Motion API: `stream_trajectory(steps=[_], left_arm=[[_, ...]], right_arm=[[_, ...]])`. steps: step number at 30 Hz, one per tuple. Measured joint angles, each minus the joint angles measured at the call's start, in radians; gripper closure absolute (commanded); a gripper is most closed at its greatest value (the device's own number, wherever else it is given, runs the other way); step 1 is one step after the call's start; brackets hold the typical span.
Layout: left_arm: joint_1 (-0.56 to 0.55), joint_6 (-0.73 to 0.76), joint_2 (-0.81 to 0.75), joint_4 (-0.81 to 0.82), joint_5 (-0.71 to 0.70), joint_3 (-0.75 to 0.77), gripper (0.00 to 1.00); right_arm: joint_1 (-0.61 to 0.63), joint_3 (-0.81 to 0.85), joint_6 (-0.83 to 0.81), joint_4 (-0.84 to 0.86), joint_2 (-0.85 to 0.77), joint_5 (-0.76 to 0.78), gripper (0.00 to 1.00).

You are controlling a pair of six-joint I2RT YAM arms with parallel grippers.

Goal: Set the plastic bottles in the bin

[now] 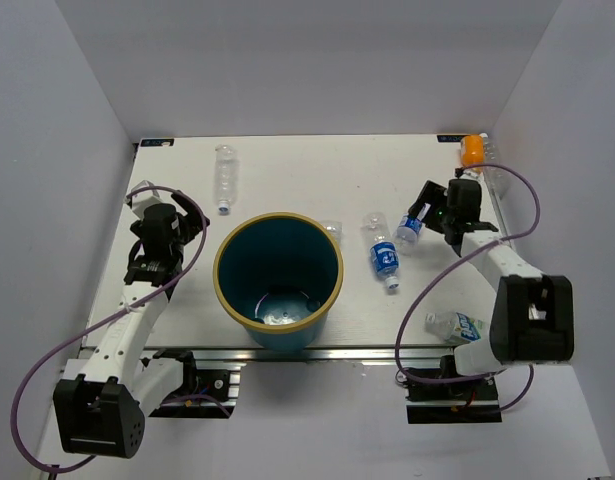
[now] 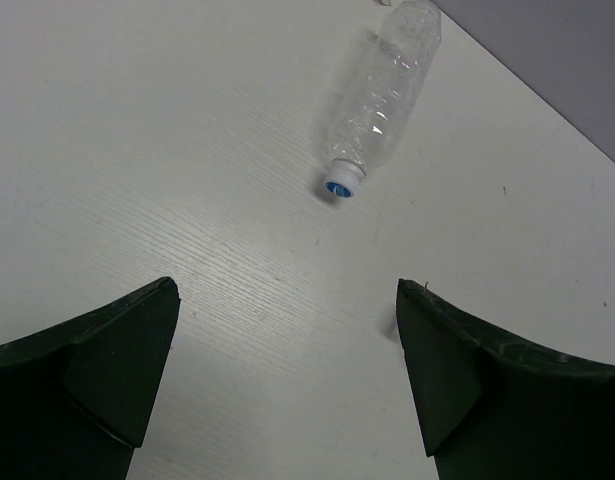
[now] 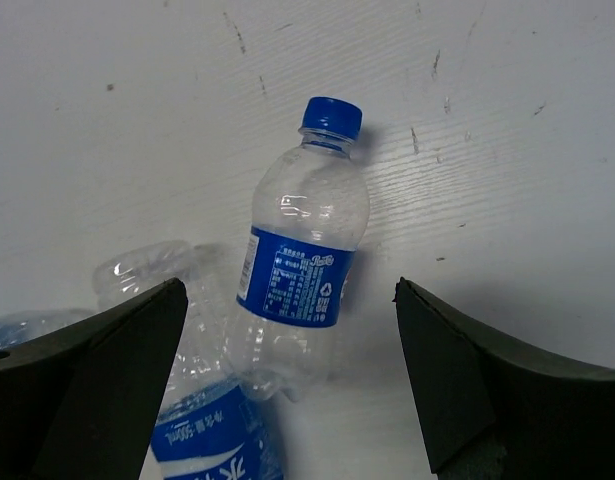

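Right claw (image 3: 289,300): spread, over blue-labelled bottle (image 3: 305,262) lying on desk (image 1: 307,170), right of bin (image 1: 278,216). Straddle label mid-body, descend, then pinch (second bottle (image 3: 202,435) just beside; avoid snagging). Left claw (image 2: 287,310): spread, unlabelled bottle (image 2: 382,100) ahead.

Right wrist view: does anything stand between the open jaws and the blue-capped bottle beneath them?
Nothing visible does. The blue-capped bottle lies uncovered on the table below the open jaws; a second bottle lies beside it, not over it.
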Motion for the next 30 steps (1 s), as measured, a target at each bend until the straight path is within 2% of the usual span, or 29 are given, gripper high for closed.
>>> stream_trajectory(steps=[8, 11, 12, 14, 18, 21, 25, 30], left_arm=[[0.000, 0.014, 0.000, 0.007, -0.005, -0.009, 0.02], [0.000, 0.018, 0.000, 0.006, -0.012, -0.010, 0.02], [0.000, 0.018, 0.000, 0.006, -0.015, -0.011, 0.02], [0.000, 0.020, -0.002, 0.007, -0.019, -0.014, 0.02], [0.000, 0.021, -0.002, 0.007, -0.021, -0.014, 0.02], [0.000, 0.020, -0.002, 0.007, -0.026, -0.014, 0.02], [0.000, 0.017, 0.010, 0.008, -0.026, -0.014, 0.02], [0.000, 0.027, 0.045, 0.019, 0.000, -0.014, 0.02]], right_arm=[[0.049, 0.066, 0.038, 0.064, 0.274, 0.080, 0.13], [0.056, 0.080, 0.053, 0.079, 0.347, 0.090, 0.36], [0.058, 0.081, 0.057, 0.084, 0.351, 0.104, 0.56], [0.058, 0.081, 0.064, 0.086, 0.344, 0.119, 0.69], [0.058, 0.081, 0.033, 0.075, 0.257, 0.132, 0.69], [0.058, 0.106, -0.020, 0.069, 0.121, 0.042, 0.69], [0.103, 0.217, -0.101, 0.112, -0.056, -0.225, 0.68], [0.353, 0.346, -0.206, 0.173, -0.175, -0.580, 0.69]])
